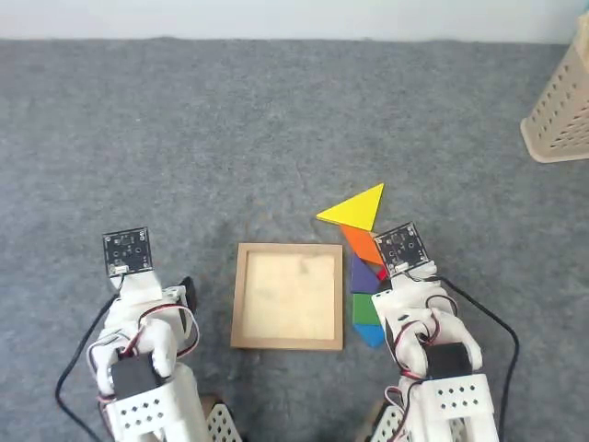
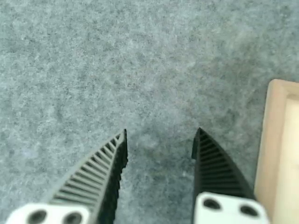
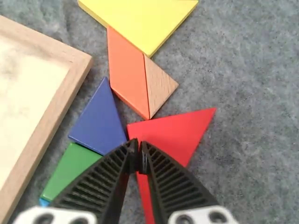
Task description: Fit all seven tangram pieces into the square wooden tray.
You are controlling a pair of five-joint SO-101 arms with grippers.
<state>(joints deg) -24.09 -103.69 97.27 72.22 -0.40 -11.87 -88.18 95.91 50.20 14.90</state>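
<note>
Right claw [image 3: 138, 151] sat nearest us, jaws pressed together at the tips, over the left edge of the red triangle [image 3: 177, 133]. We couldn't tell if the tips touched it, and it pinched nothing that we could see. Left claw [image 2: 161, 131] was on the other side of the tray [image 1: 241, 295], jaws spread with nothing between them, over bare grey worktop [image 1: 184, 138] just beside the tray's rim.

All seven pieces lay on the worktop, bunched on the tray's right side. The blue piece [image 1: 371, 334] and green piece [image 3: 70, 170] were closest in, the green hard by the rim. The navy triangle [image 3: 100, 121] came next, touching the green piece and meeting the red triangle at a corner. Beyond them the orange piece [image 3: 126, 70] and wood triangle [image 3: 159, 86] lay edge to edge. The yellow triangle [image 3: 145, 18] was farthest, touching the orange piece's far end. No piece was in the tray yet. A basket [image 1: 561, 101] stood at the far right edge.

We judged this the very start, with the first pick not yet made and the red triangle the likely target. For the next move the right claw would need to open, straddle the red triangle's edges, pinch and lift. It would then carry the piece over the rim and set it flat into a corner. Since the pieces touch, a grab risked nudging the neighbours.
</note>
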